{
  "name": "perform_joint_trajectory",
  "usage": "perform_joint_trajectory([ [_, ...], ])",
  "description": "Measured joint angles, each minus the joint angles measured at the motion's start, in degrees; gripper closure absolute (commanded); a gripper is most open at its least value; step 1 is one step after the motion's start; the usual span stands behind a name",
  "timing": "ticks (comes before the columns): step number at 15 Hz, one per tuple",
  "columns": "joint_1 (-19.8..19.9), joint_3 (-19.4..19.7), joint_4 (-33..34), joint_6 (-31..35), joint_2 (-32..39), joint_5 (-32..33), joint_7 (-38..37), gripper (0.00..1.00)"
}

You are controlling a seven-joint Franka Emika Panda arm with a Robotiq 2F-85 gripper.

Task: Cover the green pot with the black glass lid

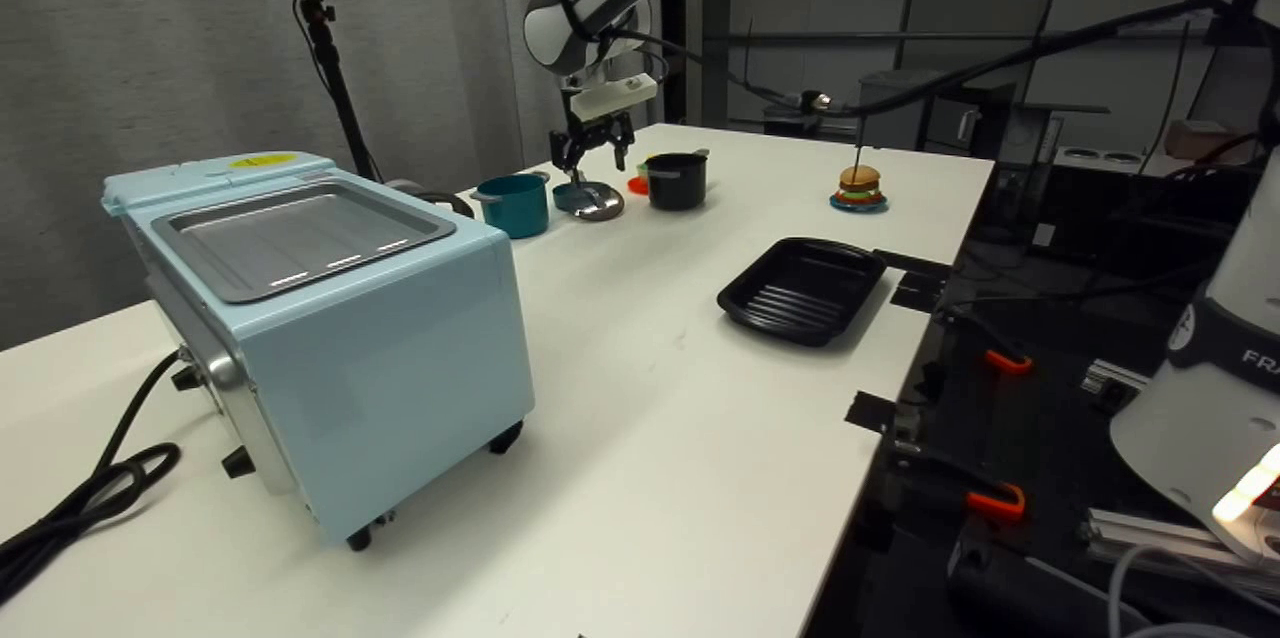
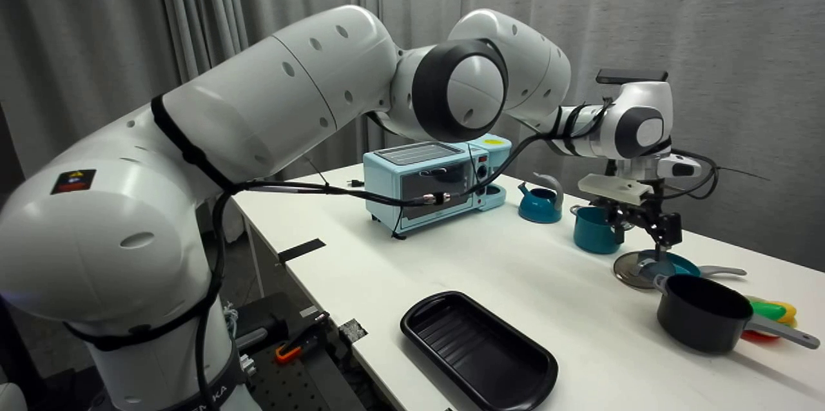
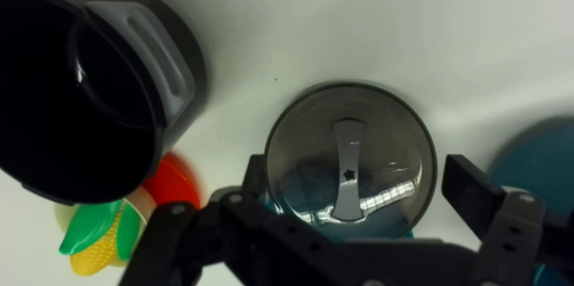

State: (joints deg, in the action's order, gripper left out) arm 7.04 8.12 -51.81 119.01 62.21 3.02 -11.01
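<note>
Locate the flat round lid of dark glass (image 2: 631,270) at right in an exterior view, partly over the shallow teal pan with grey handle (image 2: 686,265) and probably propped on its rim; expect a slight tilt. Observe the narrow grey bar handle (image 3: 348,156) across the lid, below and between the fingers (image 3: 471,196) of the black two-finger gripper (image 3: 361,178): spread wide, holding nothing, apparently aligned to close on the long sides of the bar. Find the round teal-green pot (image 2: 594,232) left of and farther than the lid, upright and uncovered, near enough for a short transfer. Keep clear of the deep black saucepan (image 2: 699,317), nearer and to the right. Treat the black ridged oblong tray (image 2: 480,350), at the near side, and the pale-blue box appliance (image 2: 428,184), at far left, as outside the likely route.
</note>
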Motion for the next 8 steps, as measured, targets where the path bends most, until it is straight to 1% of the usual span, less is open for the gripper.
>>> perform_joint_trajectory([
  [8, 0.2, 0.0, 7.8, -4.4, 6.1, 0.0, -0.6, 0.00],
])
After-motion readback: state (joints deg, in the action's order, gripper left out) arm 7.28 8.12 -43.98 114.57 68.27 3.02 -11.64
